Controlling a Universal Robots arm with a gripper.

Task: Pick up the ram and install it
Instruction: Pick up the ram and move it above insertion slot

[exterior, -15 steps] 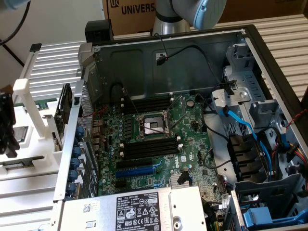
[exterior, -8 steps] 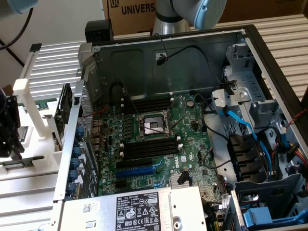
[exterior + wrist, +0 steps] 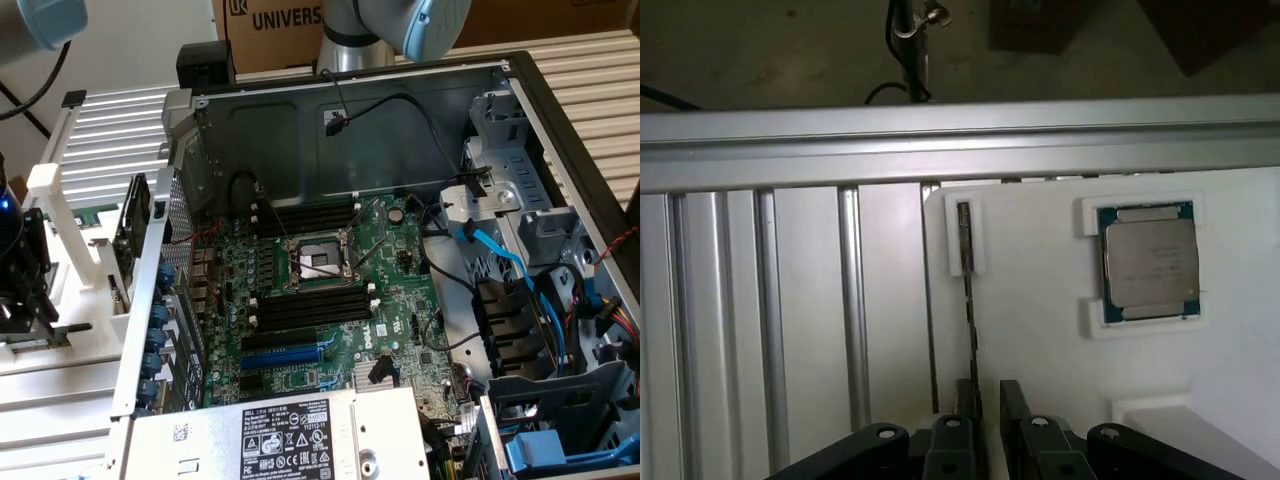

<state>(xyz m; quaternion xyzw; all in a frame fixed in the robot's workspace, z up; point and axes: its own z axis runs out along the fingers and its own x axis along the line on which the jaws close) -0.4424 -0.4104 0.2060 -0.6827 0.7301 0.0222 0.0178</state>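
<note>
The ram point(image 3: 967, 270) stands on edge in a white holder point(image 3: 1030, 330), showing as a thin dark strip with one end in a white clip. My gripper point(image 3: 988, 410) hangs over its near end. The fingers point(image 3: 1015, 405) are a little apart, and the strip runs in beside the inner face of one of them. In the exterior view the gripper point(image 3: 22, 300) is at the far left, outside the computer case, low over the white rack. The ram itself does not show clearly there. The black memory slots point(image 3: 308, 308) on the motherboard are bare.
A silver square chip point(image 3: 1148, 262) sits in its own white frame beside the ram. An aluminium rail point(image 3: 940, 150) borders the holder. The open computer case point(image 3: 350, 120) fills the exterior view, with a processor socket point(image 3: 318, 262), cables and a power supply point(image 3: 290, 440).
</note>
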